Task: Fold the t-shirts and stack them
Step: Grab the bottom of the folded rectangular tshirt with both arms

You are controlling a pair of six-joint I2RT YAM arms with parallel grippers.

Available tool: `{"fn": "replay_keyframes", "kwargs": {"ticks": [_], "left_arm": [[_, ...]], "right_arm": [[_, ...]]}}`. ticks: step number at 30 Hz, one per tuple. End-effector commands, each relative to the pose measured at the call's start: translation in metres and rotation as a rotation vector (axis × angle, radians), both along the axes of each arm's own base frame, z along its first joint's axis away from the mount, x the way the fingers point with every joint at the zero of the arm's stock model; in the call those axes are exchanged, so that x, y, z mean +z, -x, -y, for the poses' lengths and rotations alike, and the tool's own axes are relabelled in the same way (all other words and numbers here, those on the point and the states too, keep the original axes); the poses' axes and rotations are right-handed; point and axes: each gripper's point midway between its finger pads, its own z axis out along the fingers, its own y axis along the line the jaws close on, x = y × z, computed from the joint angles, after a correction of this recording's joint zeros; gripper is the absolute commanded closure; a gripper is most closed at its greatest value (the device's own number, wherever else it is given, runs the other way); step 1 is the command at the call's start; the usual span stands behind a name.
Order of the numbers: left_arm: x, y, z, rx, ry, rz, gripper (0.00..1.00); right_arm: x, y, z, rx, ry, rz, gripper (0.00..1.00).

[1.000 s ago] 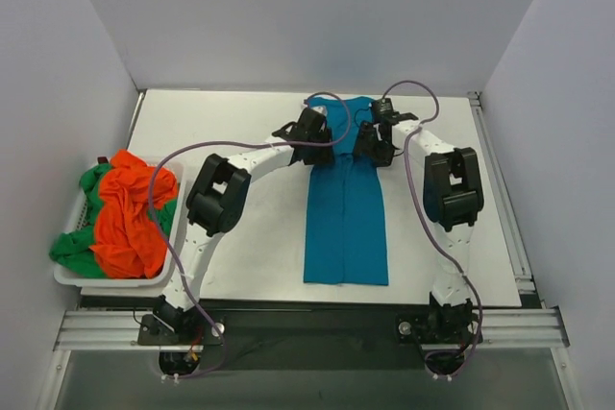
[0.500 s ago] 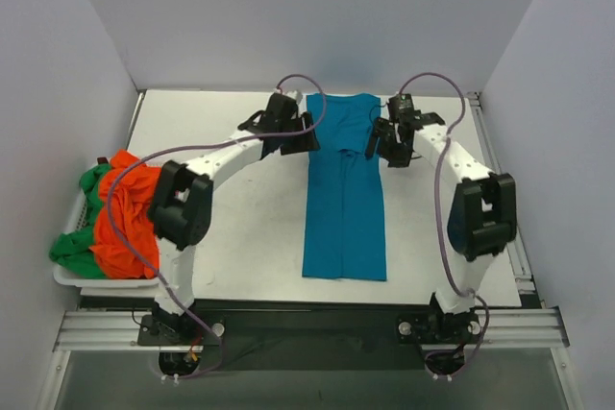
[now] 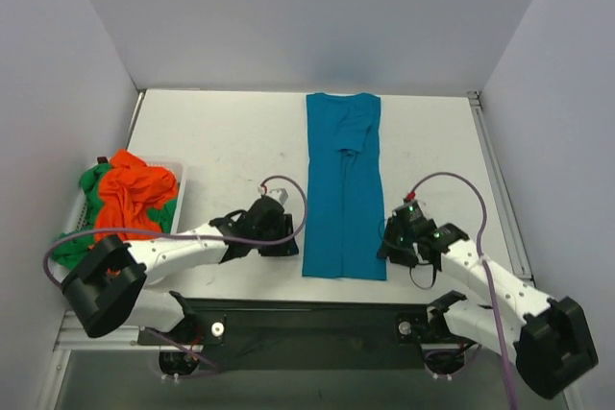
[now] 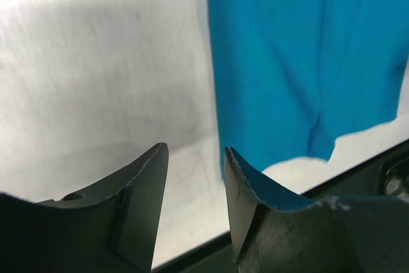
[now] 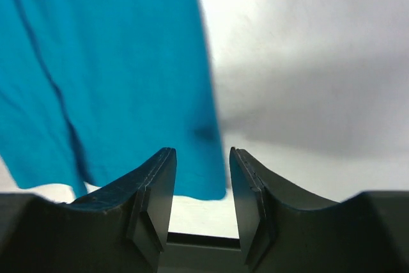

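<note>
Working across the white bench (image 3: pixel 221 141), smooth and faintly scuffed, we judge the main risk lies with the teal-blue t-shirt (image 3: pixel 344 189). It is a long narrow strip of soft matte cloth running from the far edge to the near edge at the middle. Pinching only its top layer at the near corners could let the lengthwise fold fall open, and uneven lifting could skew it. Its hem lies close to the near edge, so a drag might pull it over. At the left edge, the white plastic basket (image 3: pixel 72 276) holds the crumpled orange t-shirt (image 3: pixel 135 199) over the green t-shirt (image 3: pixel 72 247). The left claw (image 4: pixel 195 151) and right claw (image 5: pixel 201 153), with dark hard wedge-shaped fingers, stand partly open and empty just beside the hem's corners.
</note>
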Motion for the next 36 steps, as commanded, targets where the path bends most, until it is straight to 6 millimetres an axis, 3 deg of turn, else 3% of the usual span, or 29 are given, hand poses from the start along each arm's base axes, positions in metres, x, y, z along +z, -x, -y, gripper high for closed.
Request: {"fn": "replay_keyframes", "kwargs": {"ticks": [1,3,9,25,28,32,33,34,36], "left_arm": [[0.014,0.002,0.004,0.062,0.08,0.05,0.49],[0.007,0.013,0.003,0.049,0.097,0.038,0.49],[-0.008,0.038,0.014,-0.005,0.131,-0.002,0.46],[-0.042,0.06,0.028,-0.01,0.131,-0.072,0.49],[-0.047,0.065,0.033,-0.021,0.121,-0.086,0.54],[-0.048,0.074,0.04,-0.032,0.122,-0.104,0.8],[-0.046,0.077,0.042,-0.038,0.129,-0.11,0.94],[-0.046,0.08,0.042,-0.041,0.124,-0.117,0.98],[-0.041,0.086,0.044,-0.052,0.124,-0.121,1.0]], "right_arm": [[-0.008,0.014,0.006,-0.081,-0.016,0.021,0.6],[-0.016,0.026,0.011,-0.094,-0.015,0.008,0.6],[-0.024,0.037,0.011,-0.113,-0.042,-0.011,0.61],[-0.046,0.056,0.012,-0.129,-0.062,-0.067,0.68],[-0.048,0.058,0.011,-0.124,-0.065,-0.075,0.75],[-0.048,0.063,0.009,-0.107,-0.08,-0.091,0.91],[-0.047,0.064,0.009,-0.103,-0.079,-0.096,0.95],[-0.044,0.064,0.009,-0.098,-0.083,-0.089,1.0],[-0.042,0.071,0.012,-0.09,-0.076,-0.108,1.0]]}}
